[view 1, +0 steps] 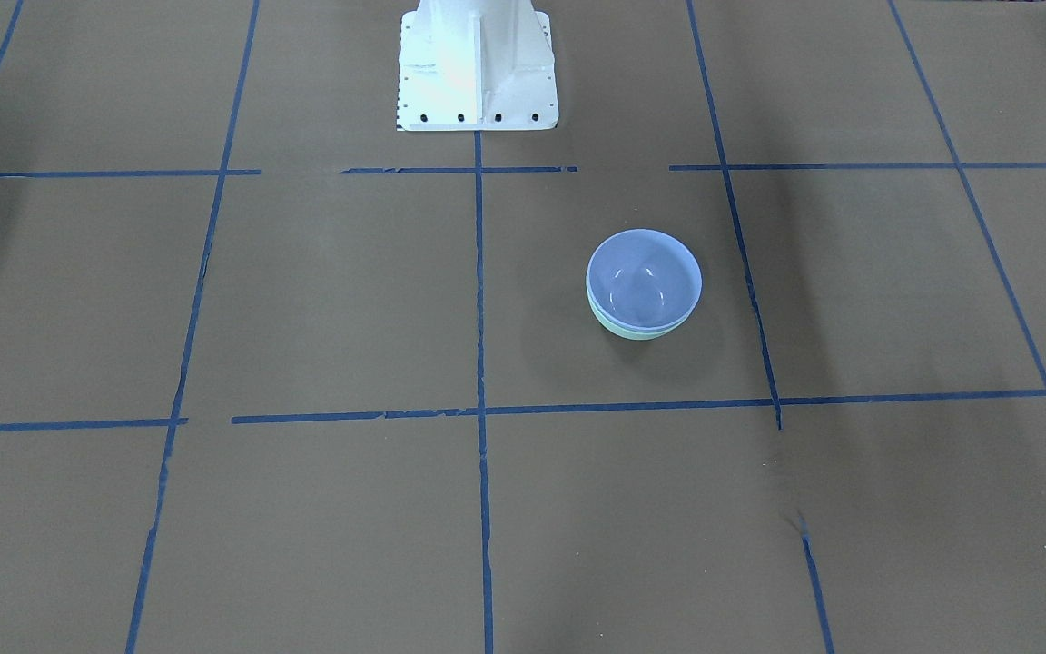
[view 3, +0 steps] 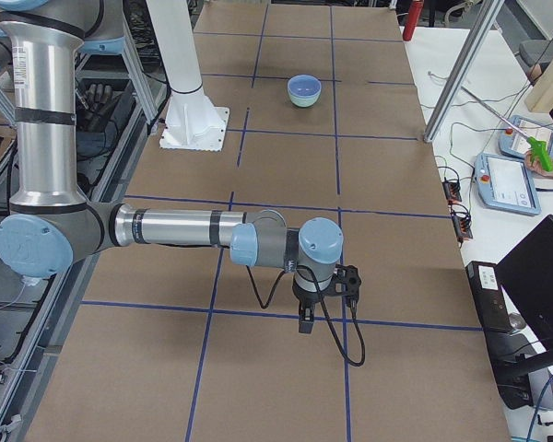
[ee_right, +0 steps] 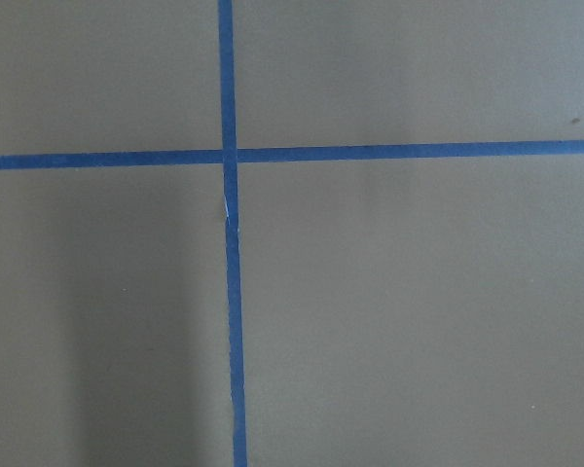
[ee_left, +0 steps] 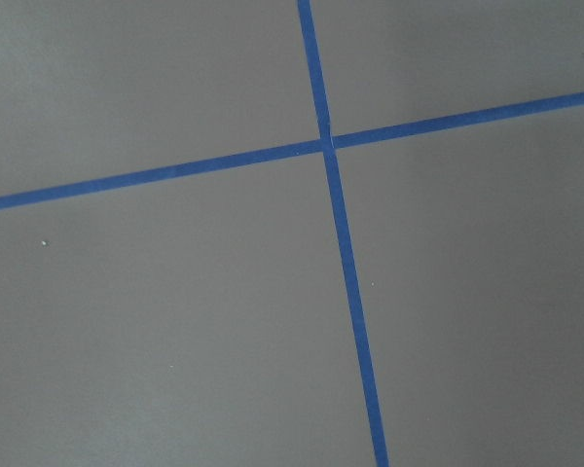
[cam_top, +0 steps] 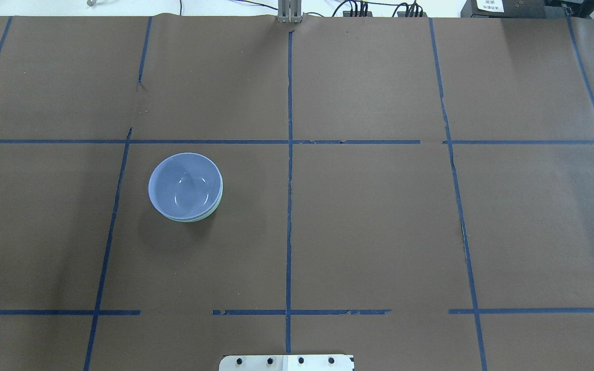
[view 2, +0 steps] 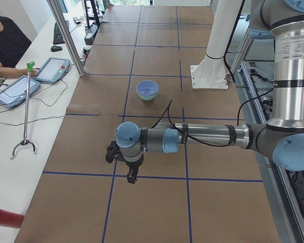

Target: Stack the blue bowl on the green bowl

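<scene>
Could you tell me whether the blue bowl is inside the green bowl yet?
Yes, nested inside: only a sliver of the green bowl shows beneath the upright blue bowl.

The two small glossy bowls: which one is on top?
The periwinkle-blue bowl; it nests inside the mint-green bowl, of which only an edge shows beneath.

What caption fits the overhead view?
Blue bowl nested in green bowl, left of centre on the taped table.
</scene>
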Tool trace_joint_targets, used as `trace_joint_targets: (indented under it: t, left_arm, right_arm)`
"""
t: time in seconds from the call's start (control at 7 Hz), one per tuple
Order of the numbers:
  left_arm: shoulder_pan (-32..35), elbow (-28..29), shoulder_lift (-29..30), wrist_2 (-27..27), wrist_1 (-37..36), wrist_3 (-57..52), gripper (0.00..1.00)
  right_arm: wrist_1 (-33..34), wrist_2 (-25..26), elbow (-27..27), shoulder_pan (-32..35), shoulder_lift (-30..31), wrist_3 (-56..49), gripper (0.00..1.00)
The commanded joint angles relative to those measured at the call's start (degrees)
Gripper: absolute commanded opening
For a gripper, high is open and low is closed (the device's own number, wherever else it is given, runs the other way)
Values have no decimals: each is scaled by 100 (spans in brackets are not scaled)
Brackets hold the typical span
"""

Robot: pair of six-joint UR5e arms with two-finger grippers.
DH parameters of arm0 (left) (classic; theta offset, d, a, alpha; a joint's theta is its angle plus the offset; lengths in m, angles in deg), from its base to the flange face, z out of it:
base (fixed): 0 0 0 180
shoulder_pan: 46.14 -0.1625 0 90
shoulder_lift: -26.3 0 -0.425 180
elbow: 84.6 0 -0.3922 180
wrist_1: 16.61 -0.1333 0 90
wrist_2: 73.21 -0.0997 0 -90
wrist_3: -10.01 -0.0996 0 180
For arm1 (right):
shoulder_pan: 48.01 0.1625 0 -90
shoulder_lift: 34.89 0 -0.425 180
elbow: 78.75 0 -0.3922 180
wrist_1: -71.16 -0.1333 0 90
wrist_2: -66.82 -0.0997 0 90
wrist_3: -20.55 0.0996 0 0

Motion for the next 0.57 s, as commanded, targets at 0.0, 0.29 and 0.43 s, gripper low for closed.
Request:
trace_joint_targets:
  t: [0.0, 0.29, 0.43]
  left_arm:
    - [0, 90, 23, 32, -7, 41, 100]
    - [-9, 126, 40, 23, 10, 59, 100]
    - [0, 170, 40, 23, 37, 59, 100]
  right_arm:
    - [0, 0, 0, 6, 0, 0, 100]
    - [0, 0, 0, -2, 0, 0, 100]
    - [0, 0, 0, -2, 0, 0, 100]
